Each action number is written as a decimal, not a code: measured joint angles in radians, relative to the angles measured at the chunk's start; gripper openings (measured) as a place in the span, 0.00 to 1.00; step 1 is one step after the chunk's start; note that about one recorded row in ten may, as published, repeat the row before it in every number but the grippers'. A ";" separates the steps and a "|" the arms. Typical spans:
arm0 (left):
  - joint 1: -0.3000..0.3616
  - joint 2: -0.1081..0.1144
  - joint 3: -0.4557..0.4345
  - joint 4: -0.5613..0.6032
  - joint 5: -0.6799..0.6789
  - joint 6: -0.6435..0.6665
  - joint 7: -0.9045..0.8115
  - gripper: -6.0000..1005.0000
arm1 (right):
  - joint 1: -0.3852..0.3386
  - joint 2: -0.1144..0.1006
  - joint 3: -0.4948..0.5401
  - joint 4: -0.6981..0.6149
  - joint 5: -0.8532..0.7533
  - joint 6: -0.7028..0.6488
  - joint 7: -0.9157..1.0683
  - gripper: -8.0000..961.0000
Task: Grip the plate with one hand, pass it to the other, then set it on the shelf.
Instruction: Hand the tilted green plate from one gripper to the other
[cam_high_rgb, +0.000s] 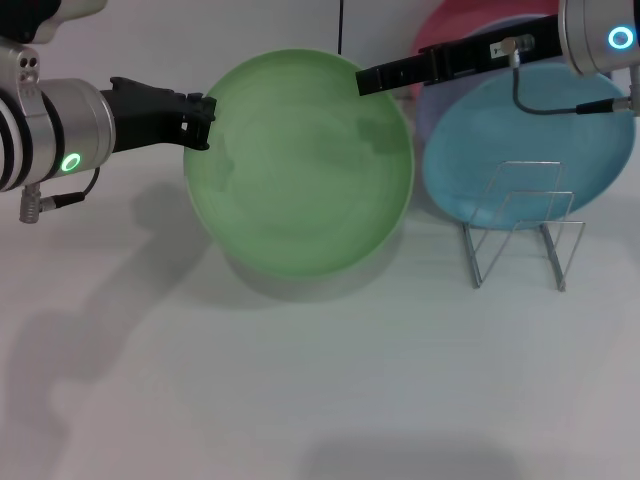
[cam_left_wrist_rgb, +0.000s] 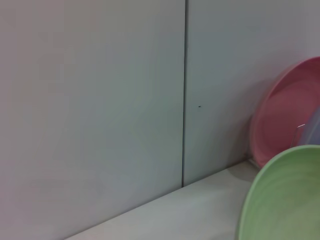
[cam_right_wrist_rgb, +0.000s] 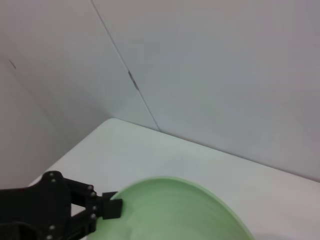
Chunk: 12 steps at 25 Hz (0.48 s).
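We see the green plate (cam_high_rgb: 300, 165) held up off the white table (cam_high_rgb: 320, 380), with its shadow on the table under it. Our left gripper (cam_high_rgb: 200, 120) comes in from the left and pinches the plate's left rim. In the right wrist view, the black fingers (cam_right_wrist_rgb: 107, 209) of that gripper are closed on the plate's edge. Our right gripper (cam_high_rgb: 365, 80) comes in from the upper right, and its black tip is at the plate's upper right rim. Those fingers are open, but we cannot tell if they touch the plate. The wire shelf (cam_high_rgb: 522, 225) stands on the table to the right of the plate, well apart from it, and other plates sit in it. In the shelf stands a sky-blue plate (cam_high_rgb: 530, 140). A lavender plate (cam_high_rgb: 432, 115) peeks out from behind the blue one. Behind both is a pink plate (cam_high_rgb: 450, 25) against the wall (cam_left_wrist_rgb: 100, 100). In the left wrist view we see the wall, some of the table, bits of the pink and lavender plates and part of the green plate. The right arm and its cable (cam_high_rgb: 560, 105) hang in front of the blue plate, above the shelf.
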 joint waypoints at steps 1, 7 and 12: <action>0.000 0.000 0.000 -0.001 0.000 0.000 -0.001 0.04 | 0.001 0.000 0.000 0.000 -0.004 0.000 0.000 0.83; -0.001 0.000 0.000 -0.003 0.000 -0.001 -0.002 0.04 | 0.002 0.000 0.000 0.003 -0.005 0.001 0.000 0.83; -0.002 0.001 -0.003 -0.004 -0.004 -0.001 -0.002 0.04 | 0.010 0.001 0.000 0.021 -0.015 0.007 0.000 0.83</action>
